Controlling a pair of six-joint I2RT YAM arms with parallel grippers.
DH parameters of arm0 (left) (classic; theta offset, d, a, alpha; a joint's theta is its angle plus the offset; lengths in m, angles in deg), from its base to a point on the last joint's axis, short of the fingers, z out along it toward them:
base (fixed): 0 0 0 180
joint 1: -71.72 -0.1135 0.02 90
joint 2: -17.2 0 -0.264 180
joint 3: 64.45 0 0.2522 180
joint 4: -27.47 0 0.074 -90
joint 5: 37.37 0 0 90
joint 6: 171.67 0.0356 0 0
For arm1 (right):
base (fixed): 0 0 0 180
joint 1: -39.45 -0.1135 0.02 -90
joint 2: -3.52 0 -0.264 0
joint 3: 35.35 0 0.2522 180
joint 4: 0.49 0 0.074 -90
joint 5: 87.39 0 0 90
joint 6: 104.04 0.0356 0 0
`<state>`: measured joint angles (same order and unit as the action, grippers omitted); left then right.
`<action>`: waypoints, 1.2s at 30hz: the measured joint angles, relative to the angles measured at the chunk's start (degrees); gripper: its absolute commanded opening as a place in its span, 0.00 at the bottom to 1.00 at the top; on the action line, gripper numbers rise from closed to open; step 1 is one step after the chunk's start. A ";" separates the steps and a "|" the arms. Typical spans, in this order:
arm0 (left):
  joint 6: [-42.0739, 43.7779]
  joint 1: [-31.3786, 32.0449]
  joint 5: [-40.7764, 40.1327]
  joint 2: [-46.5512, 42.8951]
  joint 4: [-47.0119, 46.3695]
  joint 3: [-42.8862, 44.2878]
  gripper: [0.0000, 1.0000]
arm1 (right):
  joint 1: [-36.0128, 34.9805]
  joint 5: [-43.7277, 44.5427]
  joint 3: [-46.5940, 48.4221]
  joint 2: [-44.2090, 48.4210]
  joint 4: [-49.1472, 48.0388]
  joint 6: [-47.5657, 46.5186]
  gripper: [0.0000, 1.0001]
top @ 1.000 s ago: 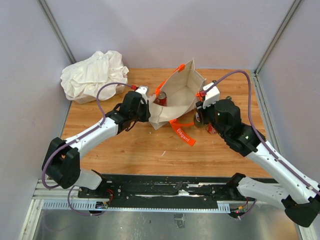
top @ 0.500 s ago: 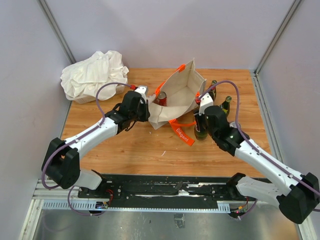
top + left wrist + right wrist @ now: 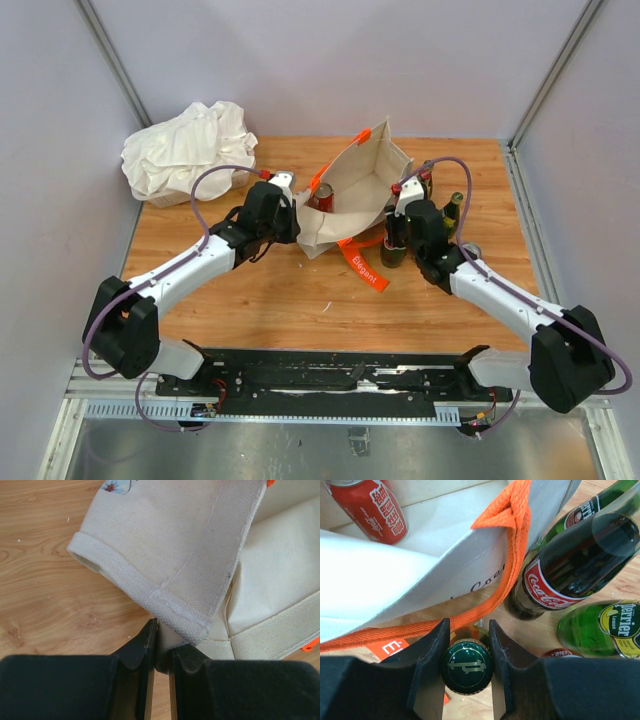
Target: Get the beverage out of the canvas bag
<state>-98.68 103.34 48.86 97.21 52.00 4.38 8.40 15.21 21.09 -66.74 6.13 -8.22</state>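
Observation:
The cream canvas bag (image 3: 360, 178) with orange straps stands upright, mouth open upward. My left gripper (image 3: 291, 214) is shut on the bag's left rim; in the left wrist view the hem (image 3: 175, 615) sits pinched at the gripper (image 3: 162, 639). A red beverage can (image 3: 325, 197) stands inside the bag, also seen as the red can (image 3: 370, 505). My right gripper (image 3: 396, 232) is shut on the neck of a green-capped bottle (image 3: 467, 666), which stands on the table just outside the bag's right side, by the orange strap (image 3: 512, 535).
Behind the held bottle stand a Coca-Cola bottle (image 3: 570, 570) and a green Perrier bottle (image 3: 602, 627), close to my right wrist. A white cloth bundle (image 3: 185, 150) lies at the back left. Walls and frame posts enclose the wooden table (image 3: 270, 290).
My right arm has swung in and lowered beside the bag with the green-capped bottle, uncovering the bottles behind it. The left arm and the bag have not moved.

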 measured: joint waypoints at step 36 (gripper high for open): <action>-2.78 -0.35 2.47 -0.26 0.09 0.00 0.20 | -1.55 -15.63 34.25 -11.98 8.17 -6.03 0.76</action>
<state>-101.46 102.99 51.32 96.95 52.09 4.38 6.85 -0.42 55.34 -78.72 14.31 -14.25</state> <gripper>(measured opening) 0.197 0.758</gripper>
